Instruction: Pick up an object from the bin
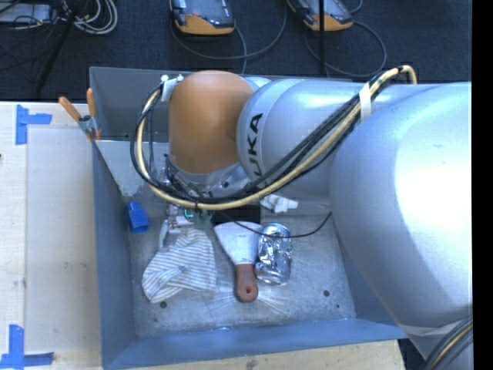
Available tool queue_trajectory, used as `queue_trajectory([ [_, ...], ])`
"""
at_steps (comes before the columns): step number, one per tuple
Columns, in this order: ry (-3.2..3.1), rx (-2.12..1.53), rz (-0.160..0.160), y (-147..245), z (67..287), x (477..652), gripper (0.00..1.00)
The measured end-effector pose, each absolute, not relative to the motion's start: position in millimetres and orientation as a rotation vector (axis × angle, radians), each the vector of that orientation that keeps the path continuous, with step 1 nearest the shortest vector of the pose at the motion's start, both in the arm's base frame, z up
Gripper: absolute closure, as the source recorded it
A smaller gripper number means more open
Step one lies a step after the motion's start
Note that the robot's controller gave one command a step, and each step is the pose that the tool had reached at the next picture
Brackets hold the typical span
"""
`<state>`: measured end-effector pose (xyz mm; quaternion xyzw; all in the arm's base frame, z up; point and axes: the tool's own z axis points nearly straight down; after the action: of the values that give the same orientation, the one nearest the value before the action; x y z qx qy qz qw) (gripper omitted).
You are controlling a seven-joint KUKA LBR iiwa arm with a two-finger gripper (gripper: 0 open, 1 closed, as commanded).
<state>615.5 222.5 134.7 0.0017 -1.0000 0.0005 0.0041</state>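
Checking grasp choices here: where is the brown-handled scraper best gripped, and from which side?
Probably the brown handle, from above, closing across its narrow width: the scraper lies flat, and crumpled foil crowds its wide white blade.

block (138, 216) sits at the left of the bin (231, 344), cloth (182, 267) just right of it below the gripper (179, 222), then scraper (241, 260), and wrapper (273, 257) just beside that on the right.

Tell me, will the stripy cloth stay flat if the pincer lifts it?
Probably not. The stripy cloth lies crumpled in folds, so it would likely droop and dangle from wherever it's pinched. It looks thin, so it's probably light. It shouldn't roll, but a pushed edge may just bunch up.
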Motion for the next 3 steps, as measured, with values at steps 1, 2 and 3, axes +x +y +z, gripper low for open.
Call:
queue_trajectory([
  [1,-3.141,-0.002,-0.001,221.7,139.6,617.8,0.0],
  [2,-3.117,0.487,-0.005,222.0,90.8,593.0,0.0],
  [3,-3.105,0.561,-0.005,221.6,93.9,595.5,0.0],
])
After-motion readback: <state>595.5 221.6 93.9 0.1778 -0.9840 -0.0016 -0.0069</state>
